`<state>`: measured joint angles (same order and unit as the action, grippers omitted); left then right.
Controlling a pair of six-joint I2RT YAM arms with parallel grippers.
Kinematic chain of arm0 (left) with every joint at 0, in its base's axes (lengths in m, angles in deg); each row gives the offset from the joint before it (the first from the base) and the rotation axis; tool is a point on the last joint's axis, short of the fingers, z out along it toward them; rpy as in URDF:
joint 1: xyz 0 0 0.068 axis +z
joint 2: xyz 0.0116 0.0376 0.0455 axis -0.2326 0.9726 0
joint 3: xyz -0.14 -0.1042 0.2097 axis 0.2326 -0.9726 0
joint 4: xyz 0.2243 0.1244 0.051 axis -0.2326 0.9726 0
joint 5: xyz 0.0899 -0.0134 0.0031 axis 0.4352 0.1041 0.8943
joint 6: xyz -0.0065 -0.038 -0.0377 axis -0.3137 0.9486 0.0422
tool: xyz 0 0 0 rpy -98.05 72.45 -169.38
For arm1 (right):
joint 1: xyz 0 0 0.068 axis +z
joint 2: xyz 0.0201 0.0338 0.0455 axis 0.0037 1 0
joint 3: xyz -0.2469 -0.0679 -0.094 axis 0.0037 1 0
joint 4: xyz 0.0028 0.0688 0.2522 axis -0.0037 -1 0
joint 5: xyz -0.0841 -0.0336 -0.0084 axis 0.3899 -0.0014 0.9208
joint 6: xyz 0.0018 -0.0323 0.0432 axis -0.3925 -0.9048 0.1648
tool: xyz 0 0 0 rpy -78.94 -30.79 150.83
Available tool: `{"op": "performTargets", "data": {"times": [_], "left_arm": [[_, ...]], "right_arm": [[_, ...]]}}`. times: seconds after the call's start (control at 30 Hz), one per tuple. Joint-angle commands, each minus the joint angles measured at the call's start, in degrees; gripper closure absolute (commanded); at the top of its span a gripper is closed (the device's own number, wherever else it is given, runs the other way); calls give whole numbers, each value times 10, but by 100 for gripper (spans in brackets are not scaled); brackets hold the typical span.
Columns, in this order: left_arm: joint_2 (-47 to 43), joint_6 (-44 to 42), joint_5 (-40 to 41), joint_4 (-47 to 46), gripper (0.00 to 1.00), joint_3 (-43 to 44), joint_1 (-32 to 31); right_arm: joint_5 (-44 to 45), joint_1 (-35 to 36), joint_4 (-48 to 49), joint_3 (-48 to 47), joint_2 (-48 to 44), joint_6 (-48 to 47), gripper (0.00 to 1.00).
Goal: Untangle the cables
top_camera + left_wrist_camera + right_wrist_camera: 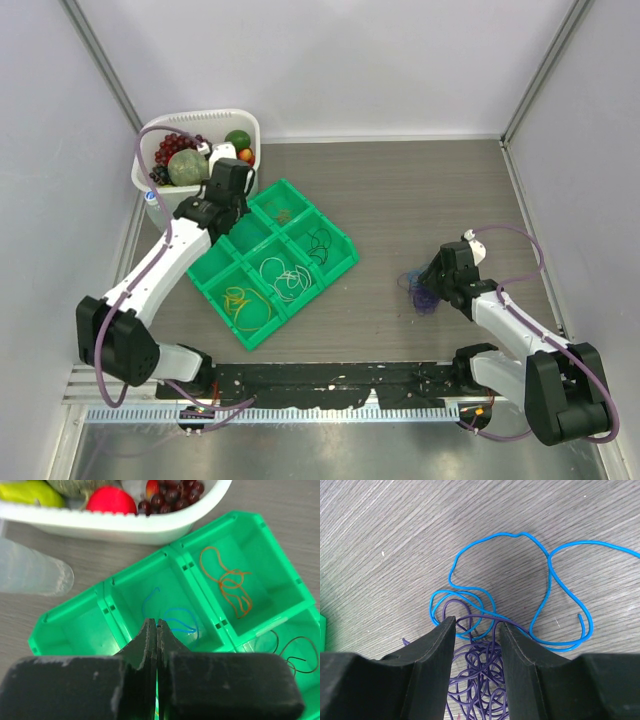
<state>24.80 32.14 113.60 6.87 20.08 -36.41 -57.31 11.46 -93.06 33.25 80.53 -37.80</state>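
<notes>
Right wrist: thin, looping purple wire tangle (481, 679)

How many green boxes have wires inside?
5. Left row: orange wire, blue wire. Right row: black wire, white wire, yellow wire. Sixth box looks empty, though the left arm hides part.

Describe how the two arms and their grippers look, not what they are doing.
The left arm and right arm have white links, black joints and black bases. A thin lilac hose loops along each one. The left gripper and right gripper have matte black, wedge-shaped fingers with slightly scuffed edges. No markings show.
</notes>
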Motion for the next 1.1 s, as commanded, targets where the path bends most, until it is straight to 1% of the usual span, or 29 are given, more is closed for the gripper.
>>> {"op": "performTargets", "data": {"times": [0.0,0.33,0.6,0.67,0.8,0.97,1.03,1.07], "left_arm": [[14,66,-19,-2,100,-10,10],[21,95,-20,-13,100,-50,11],[36,98,-13,-22,100,-70,12],[41,95,-5,-27,100,-74,13],[51,95,-2,-27,100,-71,18],[65,96,-12,-22,100,-59,20],[69,101,-12,-11,95,-53,22],[68,103,-13,-10,90,-52,22]], "right_arm": [[-1,-2,-2,4,4,-8,54],[-8,-2,0,5,-2,-11,54],[-68,-2,19,4,13,-35,54],[-97,-2,27,2,23,-43,54],[-115,-1,30,-4,42,-53,53],[-139,2,45,-3,41,-62,53],[-156,3,52,-1,41,-66,53],[-166,4,59,-1,41,-69,53]]}}
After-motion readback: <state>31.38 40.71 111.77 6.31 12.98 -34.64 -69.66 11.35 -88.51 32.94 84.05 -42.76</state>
